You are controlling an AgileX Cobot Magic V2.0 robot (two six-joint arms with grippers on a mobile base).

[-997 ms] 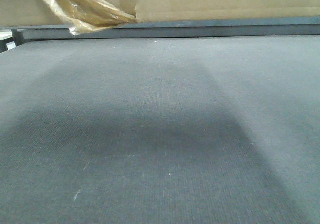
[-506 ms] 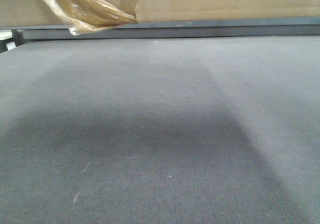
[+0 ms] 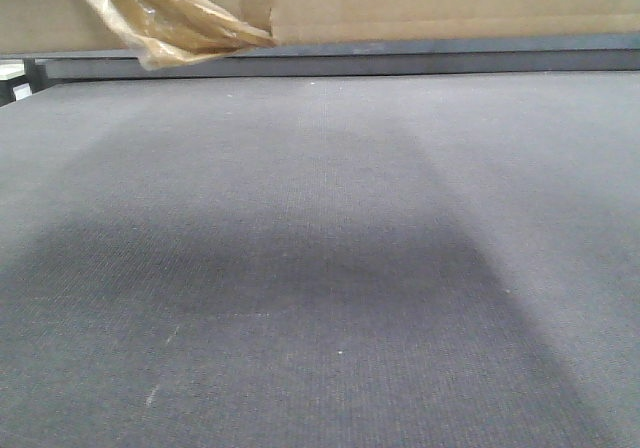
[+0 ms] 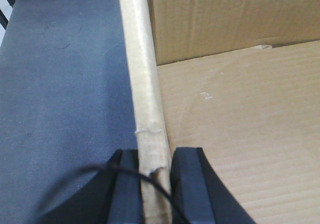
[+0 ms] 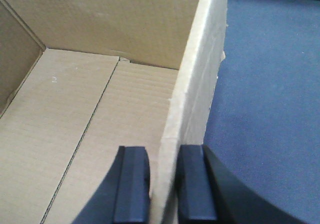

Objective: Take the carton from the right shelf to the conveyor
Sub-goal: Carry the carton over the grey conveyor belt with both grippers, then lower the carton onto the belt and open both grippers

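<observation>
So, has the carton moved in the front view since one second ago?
No. The carton has not shifted: its tape wad sits at the same spot against the dark rail beyond the conveyor.

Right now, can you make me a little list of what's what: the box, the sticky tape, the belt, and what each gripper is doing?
carton: brown cardboard, open on top, nothing seen inside
tape wad: yellowish and crumpled, hanging at the carton's bottom edge
conveyor: dark blue-grey belt below the carton, with a shadow across it
left gripper: shut on a carton wall, one finger inside and one outside
right gripper: shut on another carton wall in the same way
carton resting or lifted: cannot tell for sure
</observation>
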